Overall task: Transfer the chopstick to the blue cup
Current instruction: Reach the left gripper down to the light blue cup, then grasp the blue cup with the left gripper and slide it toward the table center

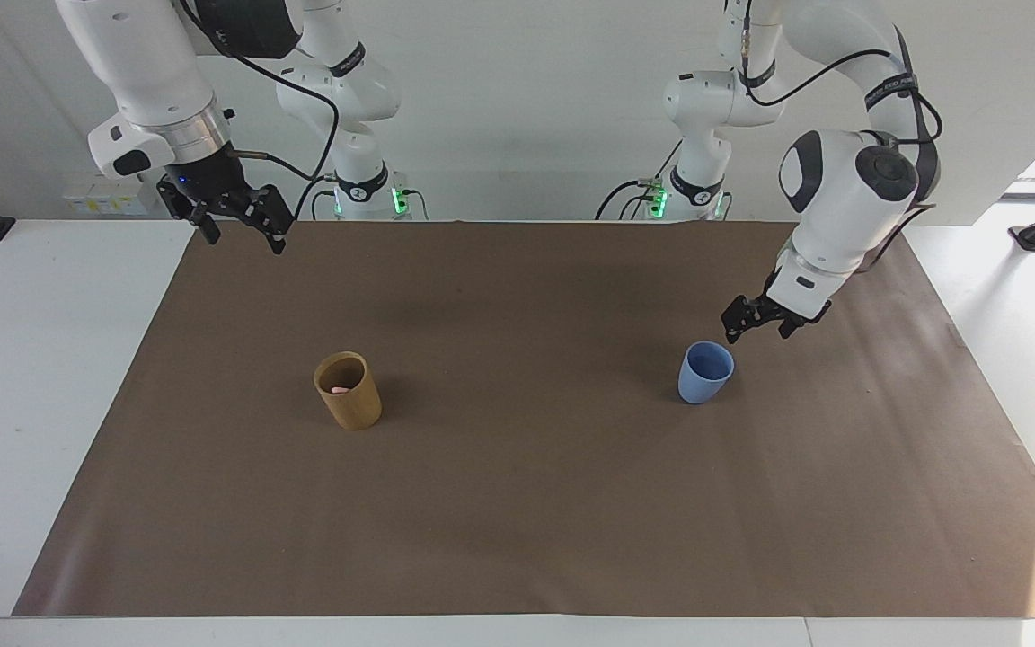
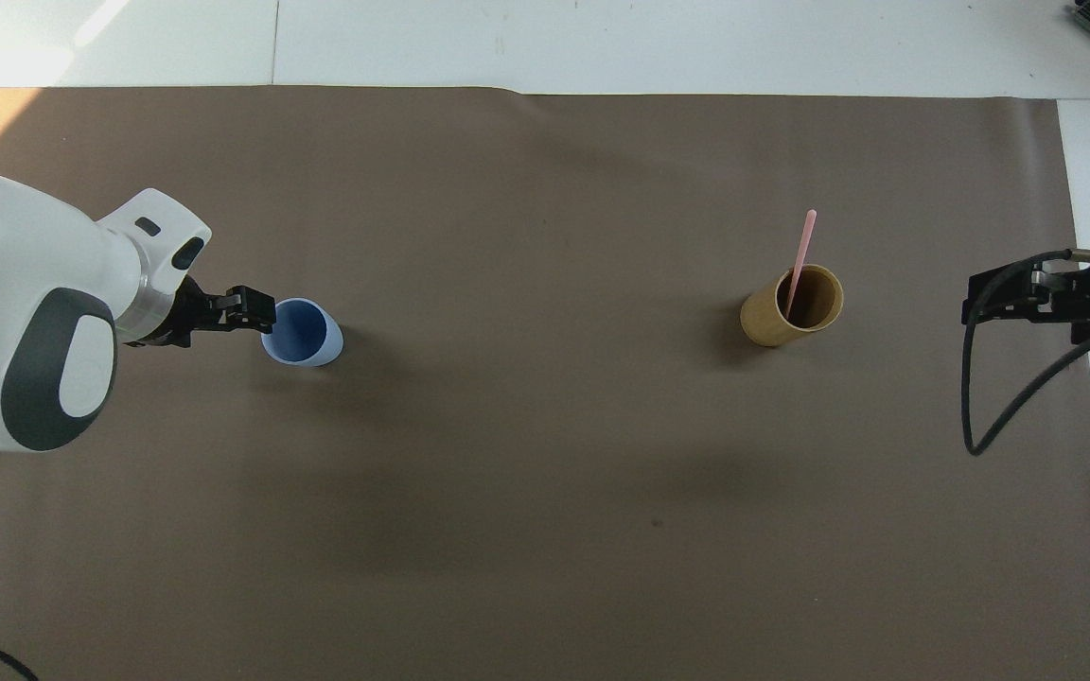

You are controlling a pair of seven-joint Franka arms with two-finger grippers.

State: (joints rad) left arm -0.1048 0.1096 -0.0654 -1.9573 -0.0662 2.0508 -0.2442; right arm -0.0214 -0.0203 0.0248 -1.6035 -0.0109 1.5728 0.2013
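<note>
One pale-pink chopstick (image 2: 802,248) stands slanted in the tan-brown cup (image 2: 761,326); in the facing view only its tip (image 1: 339,389) shows inside that cup (image 1: 351,409). The light-blue cup (image 1: 705,376) stands upright and empty on the mat, toward the left arm's end; it also shows in the overhead view (image 2: 301,333). My left gripper (image 1: 758,329) is open and empty, over the mat just beside the blue cup, still higher than its rim; it also shows in the overhead view (image 2: 256,310). My right gripper (image 1: 243,241) is open and empty, waiting high over the right arm's end of the mat.
A brown mat (image 1: 517,521) covers most of the white table (image 1: 50,377). The two cups stand well apart near the mat's middle line. A black cable (image 2: 999,416) hangs from the right arm.
</note>
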